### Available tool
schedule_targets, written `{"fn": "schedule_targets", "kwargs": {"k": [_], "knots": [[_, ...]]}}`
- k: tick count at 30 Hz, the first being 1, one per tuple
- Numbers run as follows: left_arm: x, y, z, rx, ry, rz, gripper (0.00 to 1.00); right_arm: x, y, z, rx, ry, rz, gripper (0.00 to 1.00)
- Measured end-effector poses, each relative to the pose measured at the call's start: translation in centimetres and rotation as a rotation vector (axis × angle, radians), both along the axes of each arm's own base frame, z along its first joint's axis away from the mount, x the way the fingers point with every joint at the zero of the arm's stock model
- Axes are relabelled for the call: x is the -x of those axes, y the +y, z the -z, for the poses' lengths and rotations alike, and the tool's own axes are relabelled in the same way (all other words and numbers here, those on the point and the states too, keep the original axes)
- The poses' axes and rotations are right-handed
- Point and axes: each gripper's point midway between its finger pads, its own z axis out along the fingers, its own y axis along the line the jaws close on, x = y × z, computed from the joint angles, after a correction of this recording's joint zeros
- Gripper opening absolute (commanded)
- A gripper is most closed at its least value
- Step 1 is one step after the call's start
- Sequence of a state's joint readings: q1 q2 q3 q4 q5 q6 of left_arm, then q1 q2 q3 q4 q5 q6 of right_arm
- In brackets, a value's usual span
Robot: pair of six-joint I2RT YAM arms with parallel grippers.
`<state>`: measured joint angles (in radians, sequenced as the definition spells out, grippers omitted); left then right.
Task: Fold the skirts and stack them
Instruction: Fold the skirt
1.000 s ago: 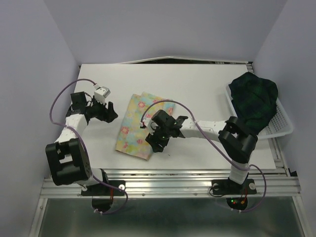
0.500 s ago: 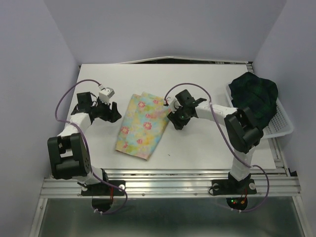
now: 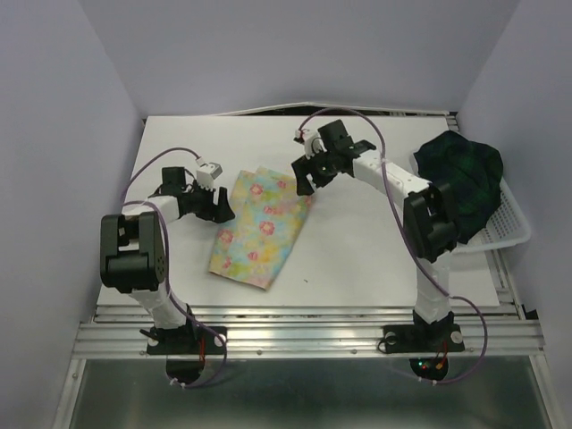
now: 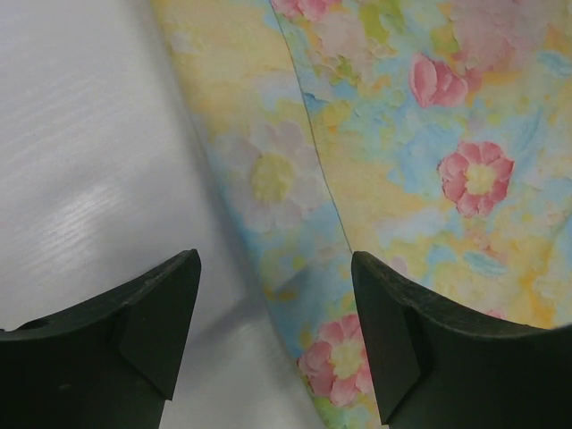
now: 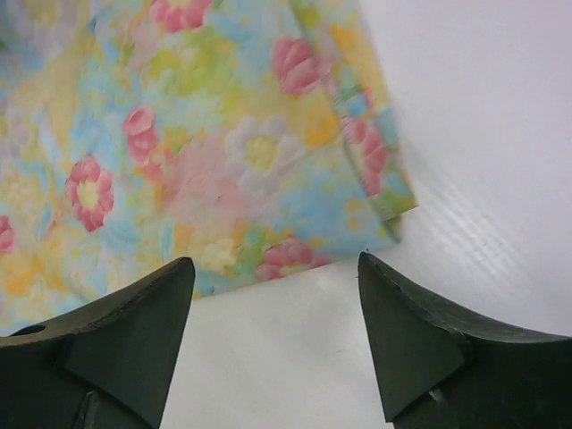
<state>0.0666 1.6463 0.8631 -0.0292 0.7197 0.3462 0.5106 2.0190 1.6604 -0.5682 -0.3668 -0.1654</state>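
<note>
The pale yellow floral skirt point(image 3: 259, 228) lies folded flat on the white table point(image 3: 357, 250). My left gripper point(image 3: 225, 211) is at its left edge, open; in the left wrist view the left gripper point(image 4: 275, 308) straddles the floral skirt's point(image 4: 402, 161) edge. My right gripper point(image 3: 305, 181) hovers open at the cloth's far right corner; in the right wrist view the right gripper point(image 5: 275, 308) has bare table between its fingers, with the floral skirt point(image 5: 206, 152) just beyond. The dark plaid skirt point(image 3: 460, 183) sits bunched in the white basket point(image 3: 511, 228) at the right.
The basket overhangs the table's right edge. Purple cables loop above both arms. Lilac walls close in the left, right and back sides. A metal rail point(image 3: 304, 335) runs along the near edge by the arm bases.
My right gripper has left the floral skirt's near right side, swung to its far right corner and opened wider. The left gripper has slid right to the skirt's left edge.
</note>
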Motion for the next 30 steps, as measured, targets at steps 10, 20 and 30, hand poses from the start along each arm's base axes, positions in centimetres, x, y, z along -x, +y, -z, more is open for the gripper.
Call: {"fn": "schedule_targets", "kwargs": {"k": [10,20,30], "knots": [[-8.2,0.0,-0.7,0.052,-0.053,-0.052,0.75,-9.8,0.2,-1.0,-0.145,-0.032,0.087,0.72],[-12.1,-2.2,-0.2,0.183,-0.019,-0.014,0.73,-9.2,2.1,2.3,-0.168,0.032,0.009,0.7],[-13.6,-3.5,-1.0,0.171,-0.036,-0.021,0.89,-9.7,2.6,2.2,-0.179,0.015,-0.036,0.6]]}}
